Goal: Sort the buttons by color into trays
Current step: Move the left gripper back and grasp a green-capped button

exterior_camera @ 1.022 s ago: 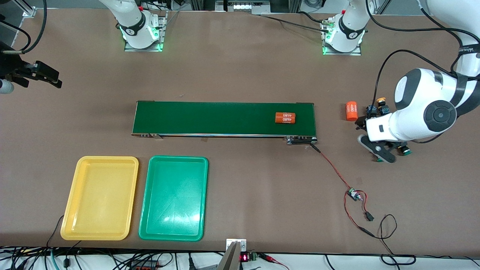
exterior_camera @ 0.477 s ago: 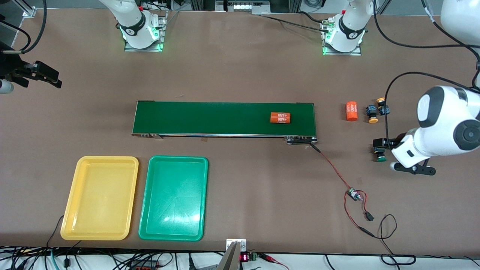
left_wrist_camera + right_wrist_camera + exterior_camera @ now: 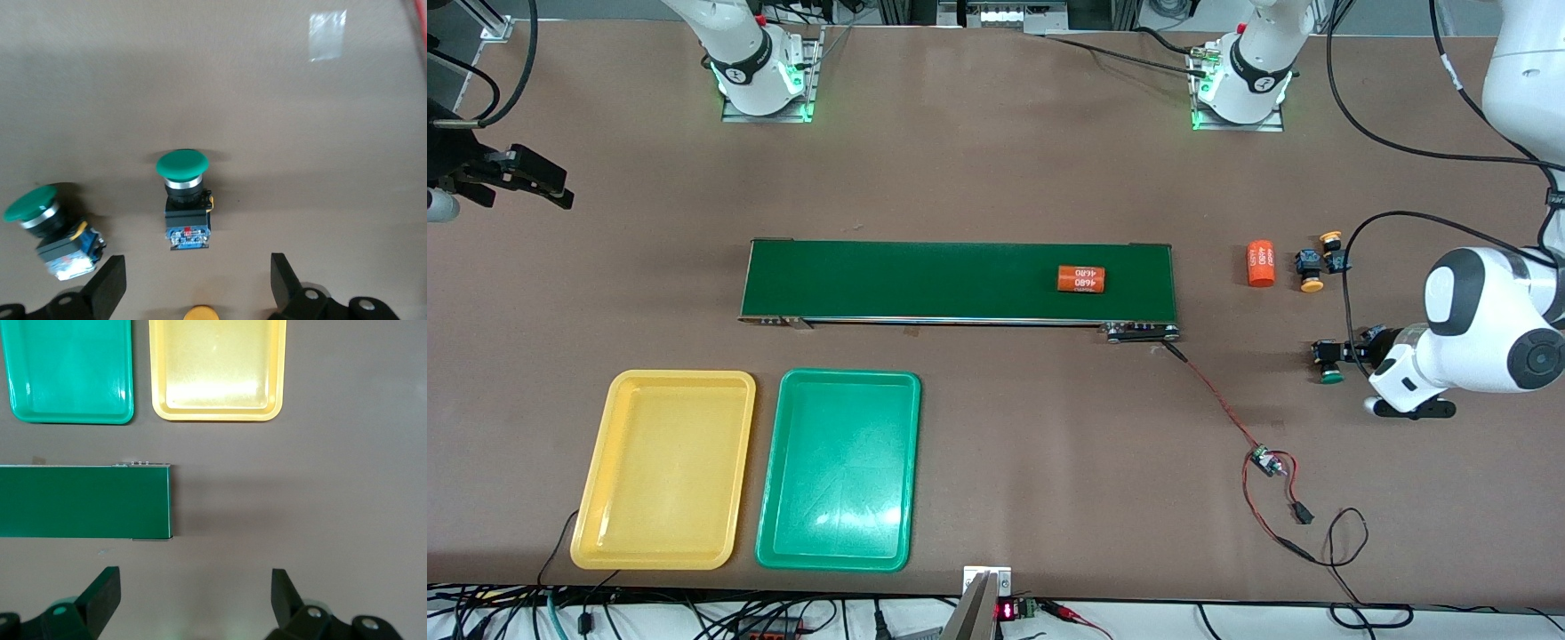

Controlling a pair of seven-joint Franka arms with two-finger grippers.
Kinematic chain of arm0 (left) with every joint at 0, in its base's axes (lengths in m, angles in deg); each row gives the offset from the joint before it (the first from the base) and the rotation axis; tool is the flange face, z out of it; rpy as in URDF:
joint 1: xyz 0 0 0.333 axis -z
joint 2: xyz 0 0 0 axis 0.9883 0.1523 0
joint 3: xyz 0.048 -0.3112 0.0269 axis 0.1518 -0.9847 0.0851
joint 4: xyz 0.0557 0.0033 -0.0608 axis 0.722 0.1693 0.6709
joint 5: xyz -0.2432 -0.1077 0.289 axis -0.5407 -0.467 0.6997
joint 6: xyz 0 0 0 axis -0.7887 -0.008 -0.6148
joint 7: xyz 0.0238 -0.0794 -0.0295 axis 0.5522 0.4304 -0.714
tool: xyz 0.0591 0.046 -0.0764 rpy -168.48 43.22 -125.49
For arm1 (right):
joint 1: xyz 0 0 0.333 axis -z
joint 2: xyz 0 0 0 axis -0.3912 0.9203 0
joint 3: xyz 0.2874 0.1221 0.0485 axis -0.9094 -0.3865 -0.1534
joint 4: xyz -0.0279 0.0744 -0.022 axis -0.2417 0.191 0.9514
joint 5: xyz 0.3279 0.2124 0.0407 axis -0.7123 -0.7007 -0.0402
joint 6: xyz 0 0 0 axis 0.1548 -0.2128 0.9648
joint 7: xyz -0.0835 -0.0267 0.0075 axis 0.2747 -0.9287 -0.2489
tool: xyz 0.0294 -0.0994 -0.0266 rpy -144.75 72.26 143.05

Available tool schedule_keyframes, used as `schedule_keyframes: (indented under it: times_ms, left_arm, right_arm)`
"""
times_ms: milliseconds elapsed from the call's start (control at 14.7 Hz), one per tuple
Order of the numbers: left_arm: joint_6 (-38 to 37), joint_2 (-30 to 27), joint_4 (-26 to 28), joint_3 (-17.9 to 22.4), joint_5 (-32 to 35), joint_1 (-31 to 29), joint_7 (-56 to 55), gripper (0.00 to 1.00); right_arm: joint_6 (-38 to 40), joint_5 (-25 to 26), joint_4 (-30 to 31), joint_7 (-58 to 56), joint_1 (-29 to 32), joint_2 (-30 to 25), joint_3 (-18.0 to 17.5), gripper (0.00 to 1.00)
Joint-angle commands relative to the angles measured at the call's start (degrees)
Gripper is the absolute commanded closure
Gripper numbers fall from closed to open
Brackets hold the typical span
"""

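Two yellow-capped buttons (image 3: 1312, 271) (image 3: 1332, 244) lie beside a loose orange cylinder (image 3: 1260, 264) at the left arm's end of the table. A green-capped button (image 3: 1329, 360) lies nearer the front camera. My left gripper (image 3: 1392, 378) hovers beside it, open and empty. In the left wrist view that green button (image 3: 183, 200) lies just ahead of the open left gripper (image 3: 197, 283), a second green button (image 3: 47, 227) lies to one side, and a yellow cap (image 3: 200, 312) shows at the frame's edge. The yellow tray (image 3: 663, 468) and green tray (image 3: 838, 468) stand empty. My right gripper (image 3: 195, 593) waits, open.
A long dark green belt (image 3: 960, 280) crosses the middle of the table and carries an orange cylinder (image 3: 1081, 278). A red-and-black wire with a small board (image 3: 1263, 460) runs from the belt's end toward the front edge. My right gripper (image 3: 543, 182) is at the right arm's end.
My left arm has swung away from the yellow buttons, uncovering them, and now sits by the green button. The cylinder on the belt has moved toward the right arm's end.
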Motion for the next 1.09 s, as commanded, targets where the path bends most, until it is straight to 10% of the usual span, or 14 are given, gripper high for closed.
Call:
schedule_keyframes:
  times_ms: [0, 409, 613, 1022]
  left_arm:
    - [2.63, 1.82, 0.94, -0.59, 1.90, -0.71, -1.16, 0.12]
    - [5.10, 4.20, 1.38, 0.37, 5.06, -0.89, -1.07, 0.24]
    - [4.40, 4.12, 2.43, 0.11, 4.89, -0.71, -1.51, 0.69]
    - [-3.48, -0.18, 1.65, -6.37, 4.36, -0.89, -1.86, 0.70]
  right_arm:
    - [-0.11, 0.32, 0.34, -0.58, 0.26, -0.76, -0.13, 0.00]
    - [-0.11, 0.32, 0.34, -0.58, 0.26, -0.76, -0.13, 0.00]
    - [-0.11, 0.32, 0.34, -0.58, 0.26, -0.76, -0.13, 0.00]
    - [-0.11, 0.32, 0.34, -0.58, 0.26, -0.76, -0.13, 0.00]
